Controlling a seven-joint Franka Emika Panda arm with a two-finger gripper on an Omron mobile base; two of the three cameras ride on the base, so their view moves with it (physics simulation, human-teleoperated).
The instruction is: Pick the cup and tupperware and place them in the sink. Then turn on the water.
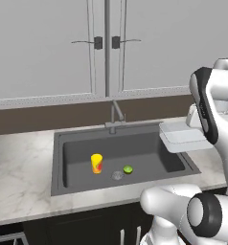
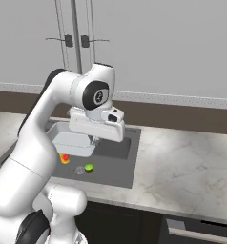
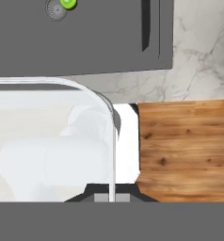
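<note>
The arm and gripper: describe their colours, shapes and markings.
The arm is glossy white, built of rounded tubular segments with dark grey-black bands and round caps at the joints. The hand is a white, boxy block with a small dark patch on its side. The gripper has small dark fingers. No cables show.

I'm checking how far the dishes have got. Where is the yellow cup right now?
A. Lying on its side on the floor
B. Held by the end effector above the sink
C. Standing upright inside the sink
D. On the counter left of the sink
C: the cup stands upright on the floor of the sink, left of the drain and a small green ball.
</note>
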